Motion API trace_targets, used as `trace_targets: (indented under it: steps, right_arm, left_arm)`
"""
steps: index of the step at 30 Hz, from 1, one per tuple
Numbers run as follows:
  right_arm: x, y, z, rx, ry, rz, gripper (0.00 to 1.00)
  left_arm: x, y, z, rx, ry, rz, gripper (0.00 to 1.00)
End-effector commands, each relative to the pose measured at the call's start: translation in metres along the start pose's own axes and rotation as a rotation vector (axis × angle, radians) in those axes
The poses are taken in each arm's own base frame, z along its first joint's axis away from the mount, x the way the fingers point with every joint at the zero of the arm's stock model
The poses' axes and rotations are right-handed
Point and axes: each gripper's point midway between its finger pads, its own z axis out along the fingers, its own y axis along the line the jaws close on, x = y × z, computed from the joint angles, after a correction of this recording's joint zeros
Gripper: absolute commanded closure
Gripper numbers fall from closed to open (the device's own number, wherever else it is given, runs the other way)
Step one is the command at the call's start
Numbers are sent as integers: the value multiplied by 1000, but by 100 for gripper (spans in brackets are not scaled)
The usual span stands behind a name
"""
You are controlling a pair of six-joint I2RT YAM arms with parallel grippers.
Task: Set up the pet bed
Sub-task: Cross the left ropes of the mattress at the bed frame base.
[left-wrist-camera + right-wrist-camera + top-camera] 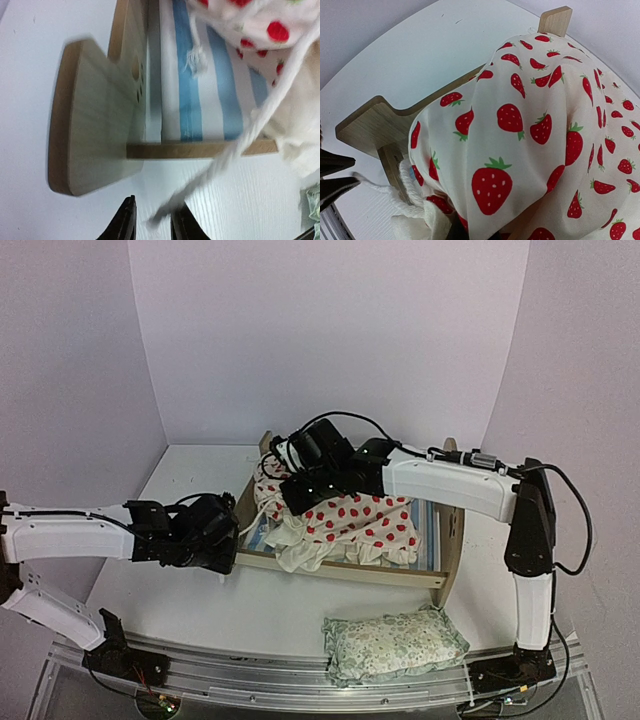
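Pet bed [350, 571] mid-table, strawberry cushion [350, 520] bunched on its far-left end. Right gripper [284, 462] pinched closed on that fabric. Left gripper [152, 222], at the bed's near-left corner, has jaws slightly apart, with white cord [260, 125] between them.

— Where does the pet bed [380, 575] stand?
— Mid-table [200, 470], long side running left to right. The left gripper [232, 540] sits just off its left end, and the right gripper [283, 455] is over its left part.
— And on it?
— The cushion [360, 520] lies on the bed's base, bunched toward the left end. A cord [225, 160] runs from it down between the left gripper's fingers [125, 222].
— The pillow [395, 642]?
— On the table in front of the bed, toward its right end, near the front edge.
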Motion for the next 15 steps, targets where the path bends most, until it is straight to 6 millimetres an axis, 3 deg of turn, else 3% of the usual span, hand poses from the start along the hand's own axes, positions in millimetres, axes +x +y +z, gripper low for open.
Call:
trace_targets:
  steps: [1,3,6,10,12,15]
  right_arm:
    - [1,4,6,-30,-1,30,100]
    - [2,4,7,-29,3,33,100]
    - [3,3,7,-23,4,35,100]
    - [4,2,6,-17,6,32,100]
    - [6,1,6,-14,10,30,100]
    - [8,0,6,-11,14,28,100]
  left_arm:
    - [9,-10,-10,105,15,-94,41]
    - [-5,-12,-24,154,-51,-92,26]
    - [-37,-12,-49,193,-193,-65,21]
    - [-71,-20,-67,224,-388,97,33]
    - [-78,-26,-67,221,-448,186,40]
    - [-85,-34,-60,200,-508,319,40]
